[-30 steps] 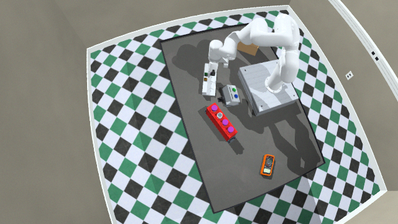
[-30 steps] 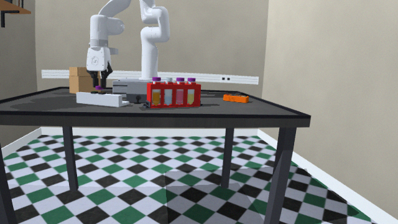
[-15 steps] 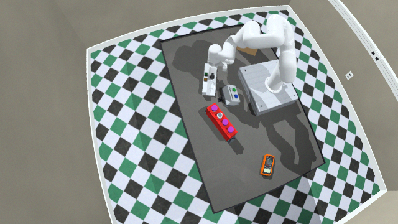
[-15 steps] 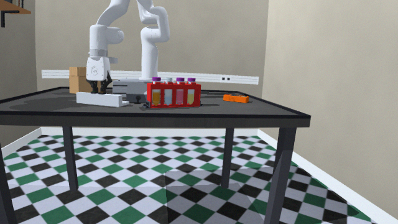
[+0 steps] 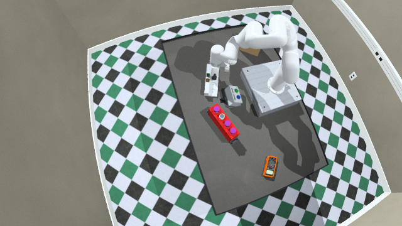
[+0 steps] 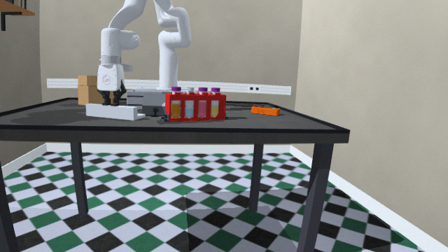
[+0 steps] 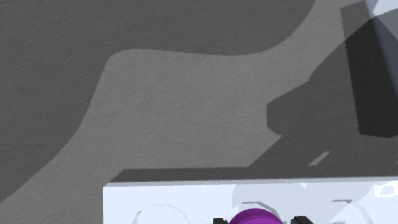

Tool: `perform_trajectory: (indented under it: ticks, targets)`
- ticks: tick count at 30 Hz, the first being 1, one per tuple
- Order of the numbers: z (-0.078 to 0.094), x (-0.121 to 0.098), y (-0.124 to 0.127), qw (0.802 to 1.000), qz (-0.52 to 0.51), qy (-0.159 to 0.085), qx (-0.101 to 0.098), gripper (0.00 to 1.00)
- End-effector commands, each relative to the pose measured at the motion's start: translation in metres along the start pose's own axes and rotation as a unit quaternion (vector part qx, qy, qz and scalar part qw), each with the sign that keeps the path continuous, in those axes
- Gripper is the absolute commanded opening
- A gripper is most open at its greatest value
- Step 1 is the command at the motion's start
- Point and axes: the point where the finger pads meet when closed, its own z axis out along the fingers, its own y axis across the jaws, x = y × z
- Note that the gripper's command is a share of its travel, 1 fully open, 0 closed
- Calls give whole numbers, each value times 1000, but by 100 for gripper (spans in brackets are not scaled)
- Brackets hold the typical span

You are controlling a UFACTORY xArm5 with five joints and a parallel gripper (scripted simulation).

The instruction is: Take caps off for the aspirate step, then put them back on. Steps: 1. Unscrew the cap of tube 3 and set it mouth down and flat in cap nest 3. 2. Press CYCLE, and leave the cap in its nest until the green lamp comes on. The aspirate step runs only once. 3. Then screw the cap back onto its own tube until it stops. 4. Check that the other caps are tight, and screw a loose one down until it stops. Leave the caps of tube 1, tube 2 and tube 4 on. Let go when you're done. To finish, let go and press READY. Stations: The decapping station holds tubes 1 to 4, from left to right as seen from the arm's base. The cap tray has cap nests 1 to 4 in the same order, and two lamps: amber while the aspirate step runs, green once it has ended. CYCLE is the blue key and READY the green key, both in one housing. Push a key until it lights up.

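Observation:
The red decapping station [image 5: 223, 123] stands mid-table with three purple caps on; the second tube from its far end [image 5: 222, 116] is open, which also shows in the side view [image 6: 189, 89]. My gripper [image 5: 214, 76] is shut on a purple cap [image 7: 255, 217] and holds it low over the white cap tray [image 5: 211, 81], with the fingertips at the tray's top [image 6: 111, 101]. In the wrist view the cap sits between my two dark fingertips above the tray [image 7: 250, 202], next to an empty nest [image 7: 155, 215]. I cannot tell whether the cap rests in a nest.
The grey key housing [image 5: 233, 95] with the green key [image 5: 236, 90] and blue key [image 5: 238, 96] sits beside the tray. A cardboard box [image 6: 87, 90] stands behind the tray. An orange multimeter [image 5: 270, 166] lies near the table's other end. The arm's grey pedestal [image 5: 270, 88] is close by.

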Motion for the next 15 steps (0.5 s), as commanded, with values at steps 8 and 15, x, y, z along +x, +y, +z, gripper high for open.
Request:
perform_trajectory:
  ticks: [8,15]
  targets:
    - [3,-1,0,1000,0,-2,4,0]
    - [5,-1,0,1000,0,-2,4,0]
